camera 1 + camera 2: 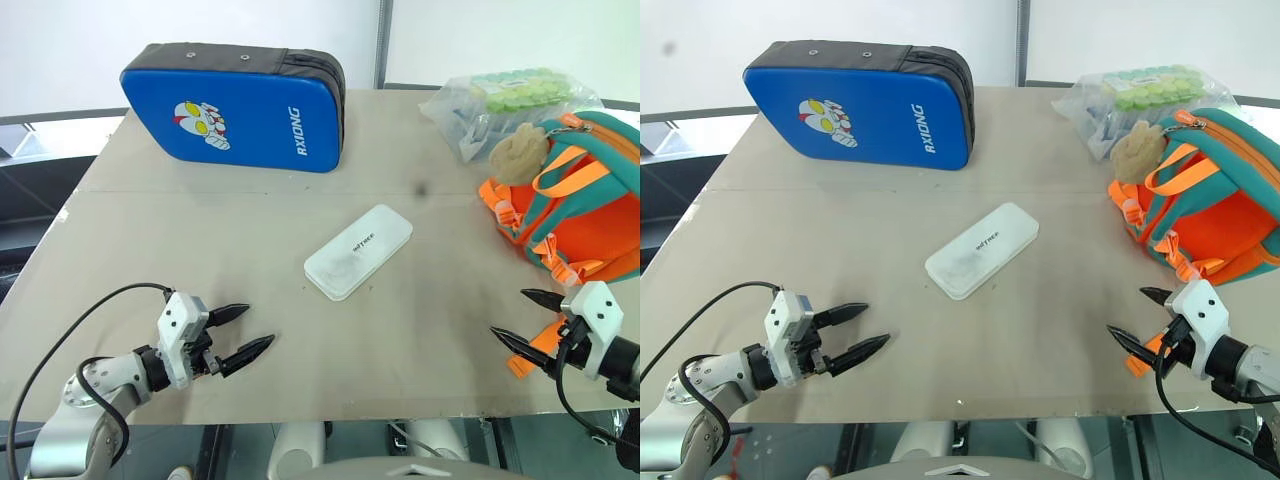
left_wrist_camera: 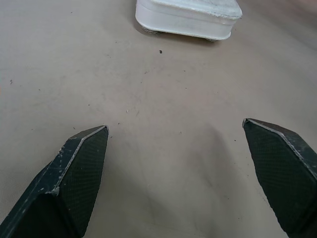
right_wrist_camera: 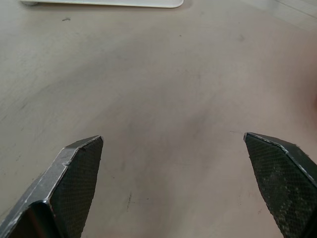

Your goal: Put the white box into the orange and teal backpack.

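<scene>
The white box (image 1: 358, 251), flat with rounded corners, lies mid-tabletop (image 1: 250, 220). The orange and teal backpack (image 1: 585, 200) sits at three o'clock. Left gripper (image 1: 250, 332) and right gripper (image 1: 520, 318) hover low, fingers spread, holding nothing.

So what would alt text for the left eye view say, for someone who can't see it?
A white box lies mid-table, between two open grippers, left and right. An orange and teal backpack sits at right, a blue case at the back.
</scene>
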Motion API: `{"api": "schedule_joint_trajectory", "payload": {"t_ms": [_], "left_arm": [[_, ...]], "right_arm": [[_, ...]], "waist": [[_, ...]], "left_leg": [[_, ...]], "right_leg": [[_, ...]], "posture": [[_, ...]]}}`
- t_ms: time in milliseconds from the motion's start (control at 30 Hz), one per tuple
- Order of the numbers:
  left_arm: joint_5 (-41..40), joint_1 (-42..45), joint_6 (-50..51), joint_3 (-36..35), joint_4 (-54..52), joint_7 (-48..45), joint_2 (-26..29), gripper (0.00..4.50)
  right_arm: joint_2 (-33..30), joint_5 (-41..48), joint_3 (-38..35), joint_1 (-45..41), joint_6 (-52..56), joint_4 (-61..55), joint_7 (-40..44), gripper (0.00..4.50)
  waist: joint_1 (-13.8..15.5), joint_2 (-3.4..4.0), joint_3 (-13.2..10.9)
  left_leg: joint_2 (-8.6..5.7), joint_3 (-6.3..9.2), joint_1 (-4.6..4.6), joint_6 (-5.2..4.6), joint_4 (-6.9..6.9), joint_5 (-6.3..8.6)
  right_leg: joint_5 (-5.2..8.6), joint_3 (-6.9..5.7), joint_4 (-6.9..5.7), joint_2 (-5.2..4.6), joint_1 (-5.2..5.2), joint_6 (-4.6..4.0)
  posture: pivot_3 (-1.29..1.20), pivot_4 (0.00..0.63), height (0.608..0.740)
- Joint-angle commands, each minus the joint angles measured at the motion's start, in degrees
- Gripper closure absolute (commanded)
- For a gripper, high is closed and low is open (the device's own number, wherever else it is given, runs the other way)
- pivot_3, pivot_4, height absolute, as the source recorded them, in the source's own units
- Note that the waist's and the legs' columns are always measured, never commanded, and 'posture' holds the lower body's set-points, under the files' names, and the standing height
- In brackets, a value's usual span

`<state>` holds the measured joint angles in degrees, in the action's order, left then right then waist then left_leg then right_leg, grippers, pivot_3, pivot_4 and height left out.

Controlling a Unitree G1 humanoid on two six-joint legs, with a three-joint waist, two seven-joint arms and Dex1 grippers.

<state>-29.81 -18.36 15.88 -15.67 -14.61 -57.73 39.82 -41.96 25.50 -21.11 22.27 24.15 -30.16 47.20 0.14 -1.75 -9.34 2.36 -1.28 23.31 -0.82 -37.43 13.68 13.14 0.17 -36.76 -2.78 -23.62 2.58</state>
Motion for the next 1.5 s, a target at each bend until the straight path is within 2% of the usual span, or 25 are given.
{"api": "schedule_joint_trajectory", "payload": {"t_ms": [33,133,267,300,367,567,600,767,867,1000,1133,1233,1400,1500], "left_arm": [[-1.5,0.8,1.3,-1.6,-3.1,3.0,-0.9,0.05],[-2.5,2.7,3.7,-1.9,-6.4,8.3,-3.4,0.05],[-5.5,4.0,7.3,-2.3,-9.9,13.4,-6.3,0.05],[-6.2,4.0,8.2,-2.2,-10.9,15.0,-7.3,0.56],[-6.7,4.1,10.3,-1.8,-12.5,18.1,-9.0,1.29],[-6.1,5.6,20.7,4.0,-18.7,32.1,-14.6,4.27],[-5.1,6.2,22.7,5.3,-18.9,34.7,-15.3,4.5],[0.3,10.4,26.8,11.8,-16.6,42.4,-18.7,4.5],[3.2,13.9,27.1,13.9,-12.7,44.6,-20.4,4.5],[5.3,19.1,25.7,14.6,-7.6,44.2,-20.5,4.5],[6.0,22.8,24.6,13.8,-3.9,41.7,-18.7,4.5],[7.0,24.7,23.5,13.8,-1.0,39.3,-16.4,4.5],[7.6,25.4,20.8,13.5,3.6,33.0,-11.5,4.5],[5.2,24.6,20.1,10.3,7.2,28.1,-8.3,4.5]], "right_arm": [[1.4,-0.1,1.2,-4.7,-0.9,0.0,-2.2,0.0],[3.6,-0.9,5.1,-13.6,0.7,0.7,-6.5,0.0],[4.4,-2.7,12.3,-25.4,3.3,5.4,-7.2,0.0],[5.0,-3.1,14.3,-28.9,3.5,7.6,-6.8,0.53],[6.1,-5.5,18.0,-34.9,2.8,12.0,-7.0,1.3],[11.8,-17.3,27.3,-54.0,-6.4,34.6,-10.1,4.2],[12.9,-18.9,28.3,-57.1,-8.2,39.4,-10.6,4.45],[17.6,-27.9,33.2,-71.3,-22.2,67.0,-13.3,4.45],[20.1,-31.0,36.4,-75.5,-29.2,79.0,-8.3,4.45],[20.5,-27.5,37.8,-72.9,-29.5,81.3,11.4,4.45],[18.5,-22.5,35.0,-66.8,-24.1,72.3,18.6,4.45],[16.7,-17.5,32.4,-58.9,-16.2,56.8,19.4,4.45],[14.8,-13.1,29.6,-40.3,-3.0,26.5,11.2,4.45],[14.5,-12.6,28.6,-33.3,1.7,16.9,6.1,4.45]], "waist": [[0.0,0.0,0.0],[-0.7,-0.02,0.0],[-0.7,-0.05,0.0],[-0.8,-0.03,0.0],[-0.9,-0.03,0.0],[-0.8,-0.02,0.0],[-0.8,-0.03,0.0],[-0.8,-0.04,0.0],[-0.8,-0.02,0.0],[-0.8,0.08,0.0],[-1.0,0.11,0.1],[-0.9,0.15,0.1],[-1.0,0.25,0.2],[-1.4,0.26,0.2]], "left_leg": [[0.0,0.0,0.0,0.0,0.0,0.0],[0.12,-0.06,-0.13,0.0,-0.06,0.0],[0.01,-0.09,-0.38,0.0,0.01,0.0],[0.0,-0.11,-0.37,0.0,0.04,0.0],[-0.01,-0.2,-0.35,0.0,0.05,0.0],[-0.08,-0.21,-0.31,0.0,0.14,0.0],[-0.09,-0.22,-0.31,0.0,0.11,0.0],[-0.12,-0.54,-0.42,-0.01,0.09,-0.01],[-0.12,-0.57,-0.43,0.0,0.13,-0.01],[-0.12,-0.63,-0.44,0.0,0.15,-0.01],[-0.08,-0.52,-0.71,-0.01,0.12,-0.01],[-0.05,-0.5,-0.72,0.0,0.12,-0.01],[-0.01,-0.31,-0.61,0.01,0.19,-0.01],[-0.01,-0.2,-0.62,0.01,0.2,0.0]], "right_leg": [[0.0,0.0,0.0,0.0,0.0,0.0],[-0.03,0.12,-0.03,0.02,0.02,0.0],[-0.03,0.21,-0.08,0.03,0.18,-0.01],[-0.04,0.24,-0.07,0.06,0.18,-0.03],[-0.18,0.37,-0.07,0.09,0.14,-0.25],[-0.21,0.46,-0.05,0.15,0.1,-0.2],[-0.23,0.47,-0.06,0.14,0.11,-0.16],[-0.25,0.53,-0.15,0.18,0.16,-0.18],[-0.32,0.55,-0.15,0.18,0.17,-0.06],[-0.34,0.58,-0.14,0.14,0.18,-0.03],[-0.33,0.45,-0.16,0.17,0.41,-0.05],[-0.3,0.46,-0.23,0.2,0.4,-0.1],[-0.32,0.44,-0.27,0.23,0.27,-0.05],[-0.25,0.54,-0.27,0.26,0.19,-0.16]], "posture": [[0.0,0.15,0.74],[0.0,0.15,0.74],[0.0,0.15,0.74],[0.0,0.15,0.74],[0.0,0.15,0.74],[0.0,0.15,0.74],[0.0,0.15,0.74],[0.0,0.15,0.74],[0.0,0.15,0.74],[0.0,0.15,0.74],[0.0,0.15,0.74],[0.0,0.15,0.74],[0.0,0.15,0.74],[0.0,0.15,0.74]]}}
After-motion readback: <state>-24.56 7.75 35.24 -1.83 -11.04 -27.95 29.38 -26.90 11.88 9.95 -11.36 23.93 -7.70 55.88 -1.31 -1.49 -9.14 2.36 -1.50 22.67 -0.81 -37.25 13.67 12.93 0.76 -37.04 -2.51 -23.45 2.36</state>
